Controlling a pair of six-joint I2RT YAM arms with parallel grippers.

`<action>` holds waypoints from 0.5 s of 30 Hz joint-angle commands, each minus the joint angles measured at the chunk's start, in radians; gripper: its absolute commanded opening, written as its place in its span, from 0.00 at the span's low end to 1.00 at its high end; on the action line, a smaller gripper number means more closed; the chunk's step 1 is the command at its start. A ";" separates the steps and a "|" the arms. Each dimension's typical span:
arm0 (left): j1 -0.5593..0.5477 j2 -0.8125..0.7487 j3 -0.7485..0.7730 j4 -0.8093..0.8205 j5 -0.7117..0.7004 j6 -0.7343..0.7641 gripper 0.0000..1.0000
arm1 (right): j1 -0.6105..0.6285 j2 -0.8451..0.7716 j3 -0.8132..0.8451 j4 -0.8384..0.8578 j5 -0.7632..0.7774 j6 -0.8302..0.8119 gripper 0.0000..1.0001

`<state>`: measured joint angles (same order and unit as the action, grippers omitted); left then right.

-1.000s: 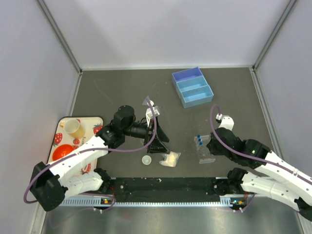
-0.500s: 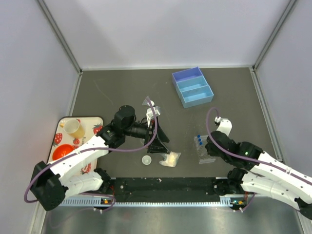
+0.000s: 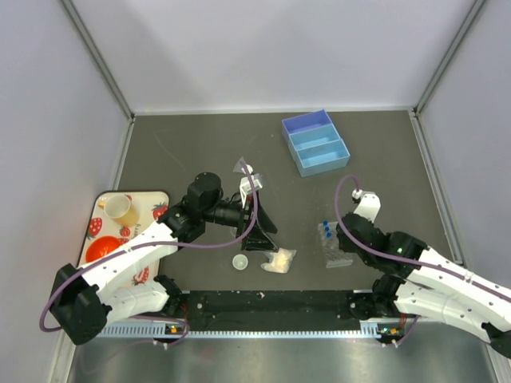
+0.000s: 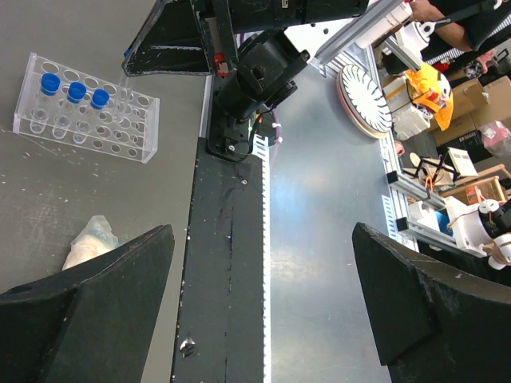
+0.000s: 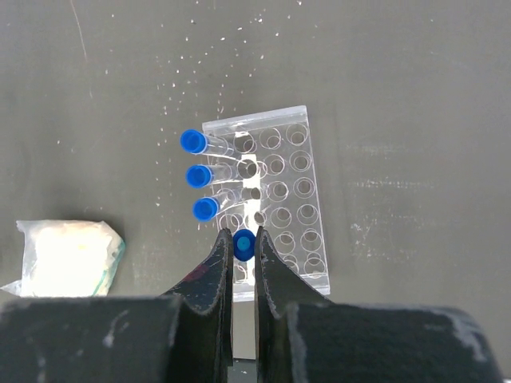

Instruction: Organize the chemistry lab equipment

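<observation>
**Q:** Where did the clear tube rack (image 5: 287, 191) lie?

**A:** Top view: lower right of centre, flat on the dark counter (image 3: 176, 152). Right wrist view: three blue-capped tubes (image 5: 198, 175) leaned in a line along the rack's left edge, caps pointing toward frame left.

**Q:** And the fourth tube (image 5: 244, 245)?

**A:** Its blue cap showed at the rack's lower end, between the tips of the right hand (image 5: 242, 239). The two fingers stood close together, one on each side of the cap, clamped on it. Whether the tube's foot sat in a hole could not be told.

**Q:** The other lab items?

**A:** Top view: the pale yellowish packet (image 3: 278, 260) lay at lower centre, left of the rack and apart from it. The small white round dish (image 3: 239, 262) sat just left of the packet.

**Q:** The left hand (image 4: 263, 231)?

**A:** It hung over the counter just above the packet in the frame. Its fingers were spread wide apart and gripped nothing.

**Q:** The surroundings?

**A:** A strawberry-print tray (image 3: 148, 198) lay at the left edge, carrying a yellow cup (image 3: 120, 207) and an orange bowl (image 3: 102, 249). A blue three-compartment bin (image 3: 315, 142) sat at upper right of centre.
</observation>
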<state>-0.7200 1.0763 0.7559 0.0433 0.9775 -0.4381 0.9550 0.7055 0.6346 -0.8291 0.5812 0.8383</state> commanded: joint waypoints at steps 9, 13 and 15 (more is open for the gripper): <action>-0.001 0.002 0.039 0.023 0.000 0.021 0.99 | 0.014 0.025 -0.007 0.091 0.005 -0.018 0.00; -0.002 0.005 0.039 0.021 0.003 0.021 0.99 | 0.016 0.040 -0.015 0.107 -0.006 -0.022 0.00; -0.002 0.002 0.039 0.023 0.001 0.021 0.99 | 0.016 0.046 -0.016 0.114 -0.006 -0.024 0.00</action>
<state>-0.7200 1.0763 0.7559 0.0429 0.9775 -0.4381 0.9558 0.7422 0.6277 -0.7650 0.5766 0.8299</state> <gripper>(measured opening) 0.987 0.047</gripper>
